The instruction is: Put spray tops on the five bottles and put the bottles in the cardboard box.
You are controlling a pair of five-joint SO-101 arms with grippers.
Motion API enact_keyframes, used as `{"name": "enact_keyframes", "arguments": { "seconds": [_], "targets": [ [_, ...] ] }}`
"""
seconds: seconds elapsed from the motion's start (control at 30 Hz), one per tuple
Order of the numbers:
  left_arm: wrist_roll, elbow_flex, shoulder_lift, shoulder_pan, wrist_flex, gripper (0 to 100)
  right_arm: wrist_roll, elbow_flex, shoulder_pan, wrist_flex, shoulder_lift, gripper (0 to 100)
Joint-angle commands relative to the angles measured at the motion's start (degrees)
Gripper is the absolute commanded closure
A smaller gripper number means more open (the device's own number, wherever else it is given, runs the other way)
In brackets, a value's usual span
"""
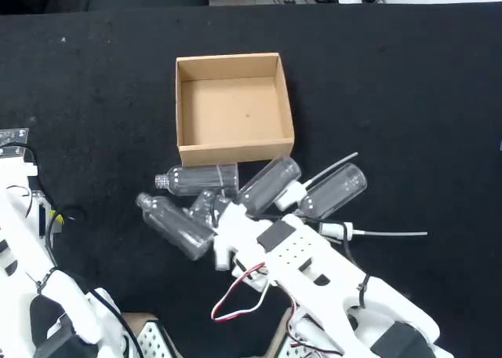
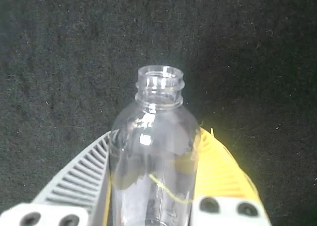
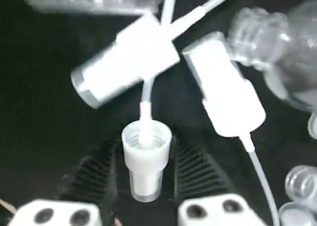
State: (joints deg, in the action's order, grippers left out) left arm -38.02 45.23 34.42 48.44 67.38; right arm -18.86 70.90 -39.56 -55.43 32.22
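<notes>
A clear uncapped bottle [image 2: 151, 151] stands upright between the grey and yellow fingers of my left gripper [image 2: 151, 186], which is shut on it over the black mat. My right gripper [image 3: 146, 174] is closing on a white spray top [image 3: 146, 161] whose thin tube points away from it. In the high view the right gripper [image 1: 223, 240] sits at the pile of bottles in front of the cardboard box [image 1: 234, 107]. Two uncapped bottles [image 1: 200, 179] [image 1: 174, 223] lie there, with two more [image 1: 271, 181] [image 1: 333, 189] beside them. A loose spray top [image 1: 336, 231] lies to the right.
Two more white spray tops [image 3: 126, 62] [image 3: 225, 92] lie just beyond the right gripper, one by a bottle neck [image 3: 257, 28]. The box is open and has nothing in it. Red and white wires [image 1: 235, 295] hang off the right arm.
</notes>
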Motion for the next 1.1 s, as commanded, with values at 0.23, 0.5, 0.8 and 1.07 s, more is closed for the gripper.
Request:
{"name": "enact_keyframes", "arguments": {
  "seconds": [0.23, 0.5, 0.8, 1.07],
  "targets": [
    [7.65, -2.86, 2.20, -8.75, -0.79, 96, -20.31, -19.38, 23.12, -24.00, -0.04, 98.8],
    [17.14, -3.91, 5.80, -20.88, -0.97, 96, -28.04, -33.80, 43.96, -35.96, 9.27, 98.8],
    [29.01, 5.49, 17.05, -25.63, -17.67, 96, -5.63, -25.98, 69.80, -19.52, 15.08, 98.7],
    [40.35, 17.89, 20.57, -25.45, -29.36, 96, 17.32, -26.95, 86.15, -8.62, -5.14, 97.2]
  ]
}}
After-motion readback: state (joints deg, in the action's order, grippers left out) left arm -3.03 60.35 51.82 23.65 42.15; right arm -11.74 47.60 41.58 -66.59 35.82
